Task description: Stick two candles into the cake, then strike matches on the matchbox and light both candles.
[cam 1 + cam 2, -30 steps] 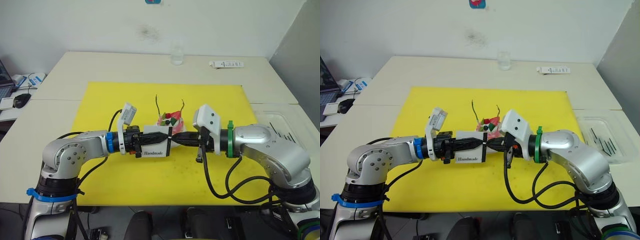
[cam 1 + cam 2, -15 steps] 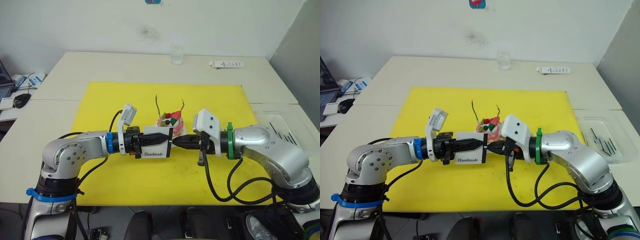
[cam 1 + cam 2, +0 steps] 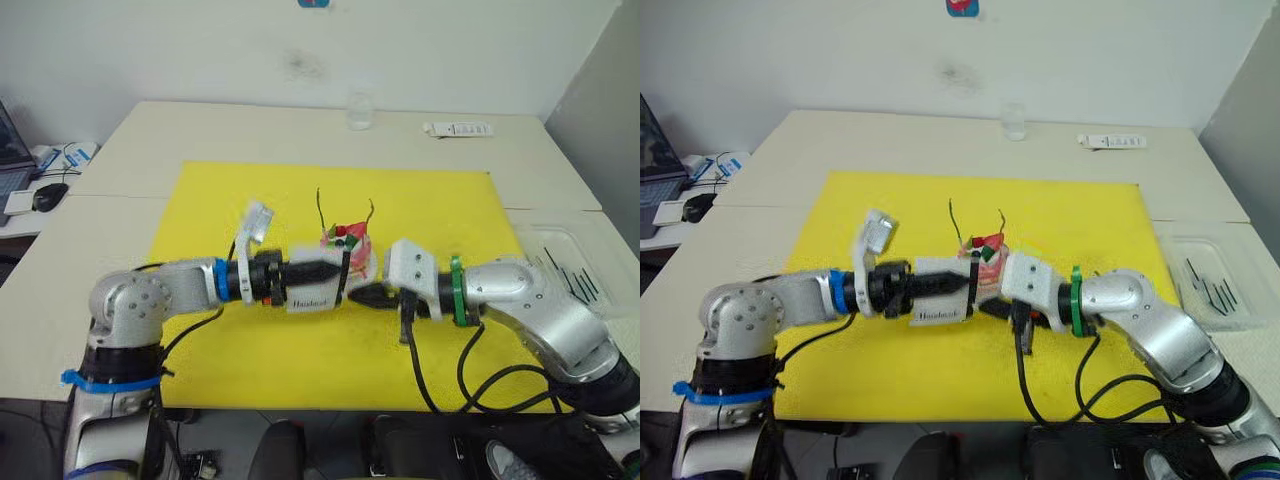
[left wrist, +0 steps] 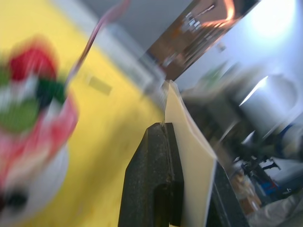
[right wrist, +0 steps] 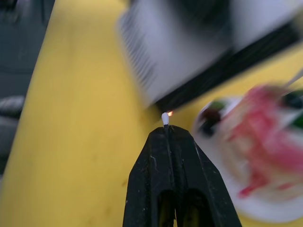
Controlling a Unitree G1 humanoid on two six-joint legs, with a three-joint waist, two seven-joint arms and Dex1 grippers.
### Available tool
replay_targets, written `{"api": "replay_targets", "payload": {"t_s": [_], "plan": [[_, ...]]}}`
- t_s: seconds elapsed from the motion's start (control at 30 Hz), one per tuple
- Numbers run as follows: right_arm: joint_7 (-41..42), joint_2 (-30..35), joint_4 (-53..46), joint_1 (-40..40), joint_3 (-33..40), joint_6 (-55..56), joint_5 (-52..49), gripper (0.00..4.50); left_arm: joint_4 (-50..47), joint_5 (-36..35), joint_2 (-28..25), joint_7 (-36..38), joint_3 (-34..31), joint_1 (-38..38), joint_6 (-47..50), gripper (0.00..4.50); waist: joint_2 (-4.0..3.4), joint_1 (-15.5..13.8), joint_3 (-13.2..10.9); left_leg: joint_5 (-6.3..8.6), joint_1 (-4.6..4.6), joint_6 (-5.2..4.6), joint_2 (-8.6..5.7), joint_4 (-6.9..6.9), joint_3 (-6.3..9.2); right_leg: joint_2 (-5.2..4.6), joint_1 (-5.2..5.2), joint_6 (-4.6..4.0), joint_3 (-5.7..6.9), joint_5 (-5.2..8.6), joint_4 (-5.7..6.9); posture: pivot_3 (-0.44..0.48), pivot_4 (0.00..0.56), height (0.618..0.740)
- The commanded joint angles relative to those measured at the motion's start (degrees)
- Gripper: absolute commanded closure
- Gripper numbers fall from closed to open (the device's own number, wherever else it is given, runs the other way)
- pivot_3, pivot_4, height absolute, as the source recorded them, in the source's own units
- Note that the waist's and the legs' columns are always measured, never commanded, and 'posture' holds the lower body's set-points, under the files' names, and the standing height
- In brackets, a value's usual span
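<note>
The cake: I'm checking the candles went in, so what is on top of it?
Two thin candles stand upright in the cake, above a red strawberry and green leaves. Its near side is covered by the matchbox.

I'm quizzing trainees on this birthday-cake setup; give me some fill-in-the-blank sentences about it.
1. The left pincer grips the ____.
2. The right pincer is shut on a ____.
3. Two candles stand in the ____.
4. The cake sits on a ____ mat.

Missing words: matchbox; match; cake; yellow
</note>
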State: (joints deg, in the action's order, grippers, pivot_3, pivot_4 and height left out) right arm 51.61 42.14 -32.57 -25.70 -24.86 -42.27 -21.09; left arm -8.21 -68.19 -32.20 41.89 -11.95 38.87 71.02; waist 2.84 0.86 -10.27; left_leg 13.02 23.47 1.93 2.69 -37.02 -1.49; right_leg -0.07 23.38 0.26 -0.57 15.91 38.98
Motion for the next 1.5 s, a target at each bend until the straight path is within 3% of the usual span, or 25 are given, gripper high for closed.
{"api": "replay_targets", "payload": {"t_s": [0.03, 0.2, 0.5, 0.73, 1.2, 1.5], "plan": [[1.6, 0.6, -5.2, -0.9, 3.6, -2.0, -3.8, 4.48, 2.6, -0.6, -5.2, 1.5, -5.0, 6.8, -2.3, 4.50, -0.17, 0.5, -0.1, 0.00, 0.01, 0.00, -0.03, 0.02, -0.05, 0.00, 0.03, 0.00, -0.10, 0.00, 0.01, 0.000, 0.150, 0.740], [-0.1, -1.2, -4.1, -5.3, 10.0, -6.6, -8.4, 4.48, -1.7, 2.2, -12.1, 5.0, -3.4, 2.3, -3.1, 4.50, -0.24, 1.6, 0.0, 0.00, -0.26, 0.00, 0.00, 0.16, -0.30, -0.04, 0.01, 0.02, -0.40, 0.00, 0.01, 0.000, 0.150, 0.740], [-3.9, -4.0, -2.4, -8.6, 12.8, -9.2, -9.0, 4.48, -11.5, 7.8, -15.9, 7.6, -0.1, -14.3, -6.6, 4.50, -0.23, 0.7, -0.1, 0.00, -0.04, 0.02, 0.00, 0.15, -0.21, -0.18, 0.10, -0.02, -0.26, 0.02, -0.01, 0.000, 0.150, 0.740], [-10.2, -7.7, -1.3, -14.0, 10.1, -6.6, -2.9, 4.48, -11.5, 14.7, -15.8, 9.6, 2.5, -28.2, -12.7, 4.50, -0.29, 0.8, -0.1, 0.00, -0.08, 0.01, 0.05, 0.17, -0.22, -0.18, 0.14, -0.03, -0.24, 0.02, 0.03, 0.000, 0.150, 0.740], [-17.8, -15.6, 16.6, -24.8, -0.3, 12.2, 20.9, 4.48, -13.0, 16.6, -10.2, 8.2, 7.4, -28.6, -14.3, 4.50, -0.28, 0.6, -0.1, 0.00, 0.03, 0.01, 0.00, 0.10, -0.29, -0.20, 0.20, -0.31, -0.29, -0.16, 0.01, 0.000, 0.150, 0.740], [-15.4, -16.5, 20.0, -24.6, 0.6, 16.3, 24.9, 4.48, -13.2, 16.1, -9.3, 7.6, 7.7, -27.8, -13.7, 4.50, -0.28, 0.6, -0.1, 0.00, 0.06, 0.01, -0.01, 0.08, -0.25, -0.20, 0.19, -0.33, -0.25, -0.17, 0.02, 0.000, 0.150, 0.740]]}}
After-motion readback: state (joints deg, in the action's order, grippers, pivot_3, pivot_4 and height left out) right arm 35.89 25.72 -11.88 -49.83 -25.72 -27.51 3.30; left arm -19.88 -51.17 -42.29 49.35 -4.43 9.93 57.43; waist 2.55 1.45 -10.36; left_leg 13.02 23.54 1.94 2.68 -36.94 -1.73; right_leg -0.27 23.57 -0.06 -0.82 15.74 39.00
